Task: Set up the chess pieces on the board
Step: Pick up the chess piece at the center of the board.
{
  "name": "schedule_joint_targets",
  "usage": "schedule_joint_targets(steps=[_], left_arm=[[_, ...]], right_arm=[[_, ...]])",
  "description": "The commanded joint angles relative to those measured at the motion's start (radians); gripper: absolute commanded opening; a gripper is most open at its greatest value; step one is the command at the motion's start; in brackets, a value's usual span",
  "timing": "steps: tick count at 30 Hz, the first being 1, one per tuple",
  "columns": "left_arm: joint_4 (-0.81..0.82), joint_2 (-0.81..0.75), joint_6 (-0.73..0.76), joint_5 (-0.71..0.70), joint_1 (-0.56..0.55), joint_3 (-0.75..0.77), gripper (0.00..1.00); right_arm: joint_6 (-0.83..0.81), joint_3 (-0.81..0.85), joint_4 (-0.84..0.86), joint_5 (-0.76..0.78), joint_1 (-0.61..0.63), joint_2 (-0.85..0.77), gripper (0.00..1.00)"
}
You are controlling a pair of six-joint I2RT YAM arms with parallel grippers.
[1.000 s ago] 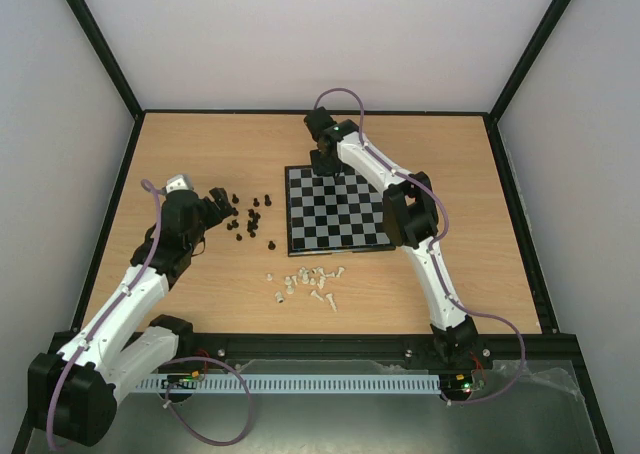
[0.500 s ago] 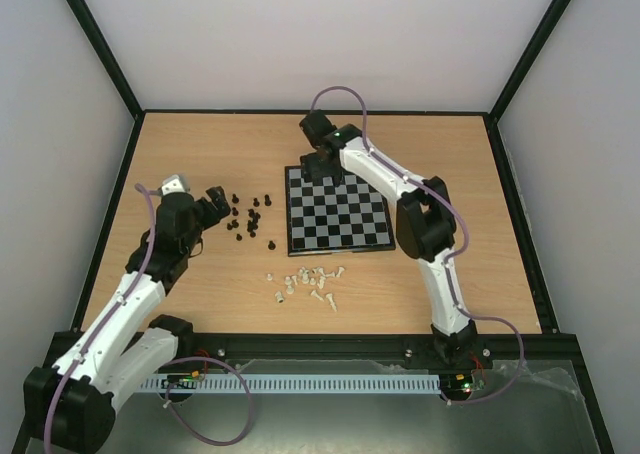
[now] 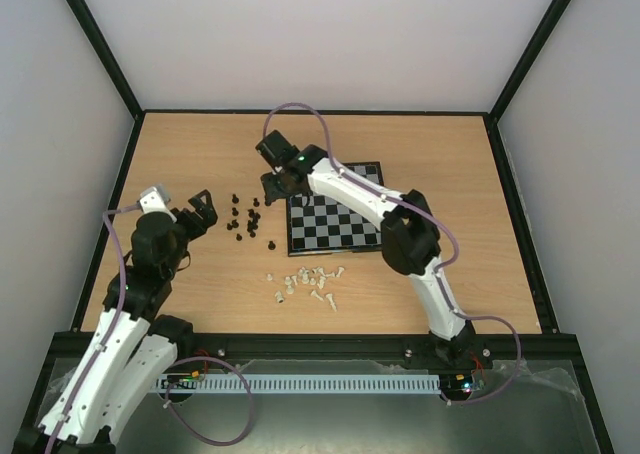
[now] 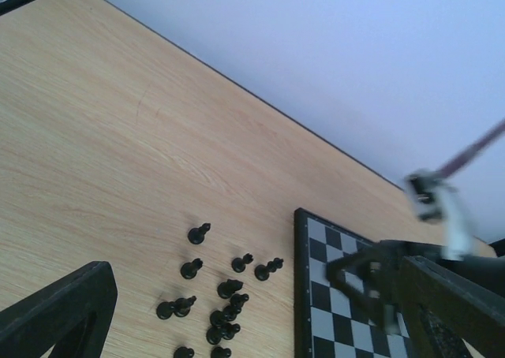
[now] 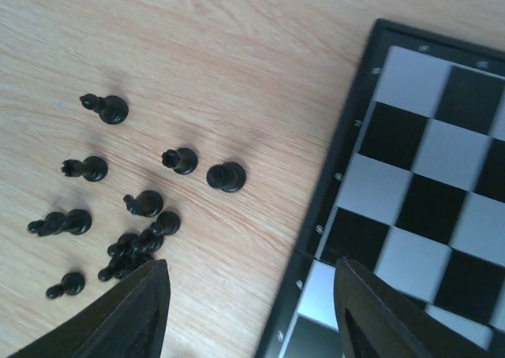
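Hovering with right end effector (image 5: 251, 279) spread wide near black chess pieces (image 5: 138, 216), loose on the counter (image 5: 197, 50) just beside the board (image 5: 442, 161). Best to centre on the lone, apparently upright piece (image 5: 226, 176), descend straight, pinch gently.

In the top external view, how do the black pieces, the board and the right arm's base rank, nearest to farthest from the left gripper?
1. black pieces, just right of the left gripper.
2. board, farther right.
3. right arm's base, at the near right edge.
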Motion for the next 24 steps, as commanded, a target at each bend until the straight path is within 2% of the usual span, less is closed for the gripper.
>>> schedule_joint_targets(steps=[1, 10, 14, 24], left_arm=[[-0.060, -0.051, -0.015, 0.022, -0.005, 0.019, 0.99], [-0.064, -0.036, -0.003, 0.014, -0.004, 0.018, 0.99], [-0.061, -0.028, 0.001, 0.006, -0.006, 0.018, 0.99], [-0.054, -0.020, 0.007, -0.009, -0.004, 0.011, 1.00]], right_arm=[[0.011, 0.115, -0.062, -0.029, 0.012, 0.116, 0.56], [0.007, 0.228, -0.060, -0.031, 0.012, 0.226, 0.49], [0.006, 0.238, -0.038, -0.026, 0.012, 0.246, 0.48], [-0.002, 0.260, -0.005, -0.045, 0.012, 0.289, 0.40]])
